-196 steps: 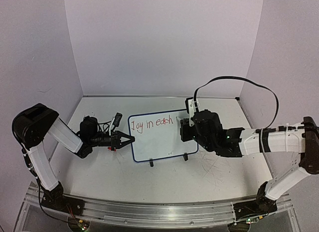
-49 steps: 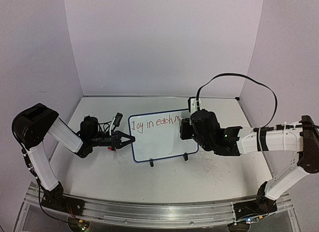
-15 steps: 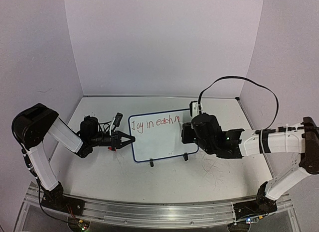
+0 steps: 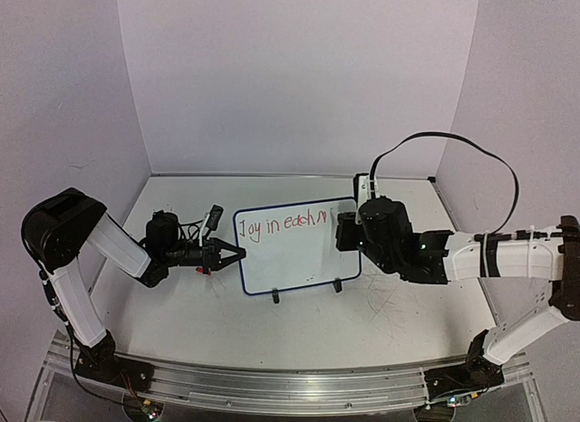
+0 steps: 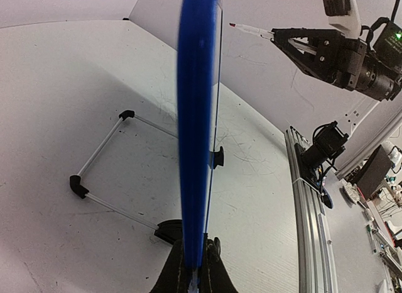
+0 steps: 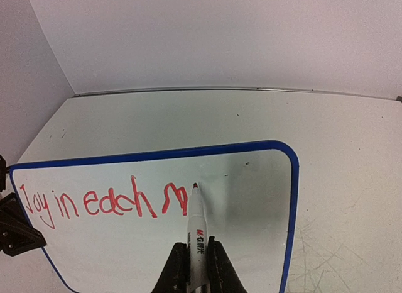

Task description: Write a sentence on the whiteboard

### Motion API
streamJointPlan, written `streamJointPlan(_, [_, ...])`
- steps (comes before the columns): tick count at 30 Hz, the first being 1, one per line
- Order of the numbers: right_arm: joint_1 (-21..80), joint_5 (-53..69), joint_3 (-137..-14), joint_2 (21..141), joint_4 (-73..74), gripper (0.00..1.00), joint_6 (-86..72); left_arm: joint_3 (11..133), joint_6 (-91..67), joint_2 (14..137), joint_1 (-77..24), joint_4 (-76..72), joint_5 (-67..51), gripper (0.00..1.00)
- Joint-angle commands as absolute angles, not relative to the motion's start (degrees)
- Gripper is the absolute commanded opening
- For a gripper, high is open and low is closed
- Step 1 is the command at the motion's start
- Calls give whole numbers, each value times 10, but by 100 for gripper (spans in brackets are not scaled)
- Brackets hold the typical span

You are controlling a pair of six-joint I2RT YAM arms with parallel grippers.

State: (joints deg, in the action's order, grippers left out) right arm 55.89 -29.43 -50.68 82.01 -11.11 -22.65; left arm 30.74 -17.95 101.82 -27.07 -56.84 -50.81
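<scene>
Small glossy white whiteboard w/ dark blue rim (image 4: 292, 262) stands mid-table on scuffed white tabletop (image 4: 227, 322). Board's left rim clamped by left gripper (image 5: 195, 275). White red-tipped marker (image 6: 198, 225) clamped in right gripper (image 6: 193, 258). Tip sits just right of last stroke, contact unclear. Red handwritten sentence (image 6: 94, 205) along top reads "Joy in each m", incomplete.

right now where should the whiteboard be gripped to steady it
By its left edge, from the left: the whiteboard stands propped on feet, so the thin rim suits a pinch, as the left gripper shows, leaving the writing face free.
</scene>
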Motion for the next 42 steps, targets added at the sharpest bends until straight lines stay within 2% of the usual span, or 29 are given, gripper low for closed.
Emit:
streamJointPlan(1, [553,-296,-522,831,-132,0,-218,316,-164,1010,-272,-530,-479,0])
streamJointPlan(42, [561,-275,-500,837,-99,0,-253,317,-162,1010,-272,-526,-480,0])
